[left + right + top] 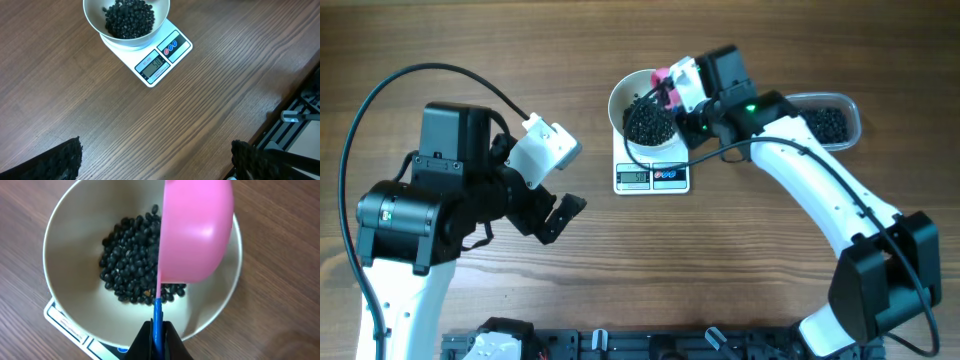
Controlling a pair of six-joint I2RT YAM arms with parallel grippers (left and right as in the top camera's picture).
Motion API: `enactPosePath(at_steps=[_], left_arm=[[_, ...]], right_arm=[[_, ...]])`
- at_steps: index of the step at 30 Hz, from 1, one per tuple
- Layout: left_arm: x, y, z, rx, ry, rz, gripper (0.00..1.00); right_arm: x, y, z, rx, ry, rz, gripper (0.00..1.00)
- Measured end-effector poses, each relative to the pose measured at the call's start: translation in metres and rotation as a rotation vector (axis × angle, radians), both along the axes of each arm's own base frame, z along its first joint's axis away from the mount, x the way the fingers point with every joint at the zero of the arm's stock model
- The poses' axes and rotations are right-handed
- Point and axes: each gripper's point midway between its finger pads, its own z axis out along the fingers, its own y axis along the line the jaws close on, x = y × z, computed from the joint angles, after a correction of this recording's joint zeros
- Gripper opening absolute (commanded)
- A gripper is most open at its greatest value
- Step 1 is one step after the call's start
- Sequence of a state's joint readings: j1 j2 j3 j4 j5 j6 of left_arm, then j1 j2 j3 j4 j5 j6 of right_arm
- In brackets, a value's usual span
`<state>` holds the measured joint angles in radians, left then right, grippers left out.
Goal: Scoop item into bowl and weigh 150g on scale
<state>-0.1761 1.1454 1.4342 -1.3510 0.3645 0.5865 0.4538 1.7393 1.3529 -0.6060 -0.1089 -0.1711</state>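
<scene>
The white bowl (620, 100) sits on the white scale (652, 177), with a heap of black beans (648, 124) inside. The same bowl (65, 295) and beans (127, 262) fill the right wrist view. My right gripper (158, 332) is shut on the blue handle (157, 315) of a pink scoop (195, 230), whose cup is tipped on its side over the bowl. In the overhead view the scoop (666, 84) hangs at the bowl's right rim. My left gripper (155, 160) stands open over bare table, left of the scale (157, 62) and bowl (95, 17).
A clear plastic tub (832, 120) holding more black beans lies on the table right of the scale, partly under the right arm. A black rail (620, 345) runs along the table's front edge.
</scene>
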Motion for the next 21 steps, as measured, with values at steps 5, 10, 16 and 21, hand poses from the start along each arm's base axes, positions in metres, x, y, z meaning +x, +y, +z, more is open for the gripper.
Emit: enactPosePath(at_steps=[5,10,16,21], left_arm=[[0.0,0.0,0.0,0.0,0.0,0.0,1.0],[0.0,0.0,0.0,0.0,0.0,0.0,1.0],[0.0,0.0,0.0,0.0,0.0,0.0,1.0],[0.0,0.0,0.0,0.0,0.0,0.0,1.0]], right_arm=[[0.0,0.006,0.003,-0.051,-0.044,0.015,0.04],[0.005,-0.003,0.003,-0.105,-0.069,-0.011,0.04],[0.013,-0.001,0.01,-0.114,-0.118,-0.02,0.04],[0.016,0.0,0.014,-0.138,-0.156,-0.021,0.04]])
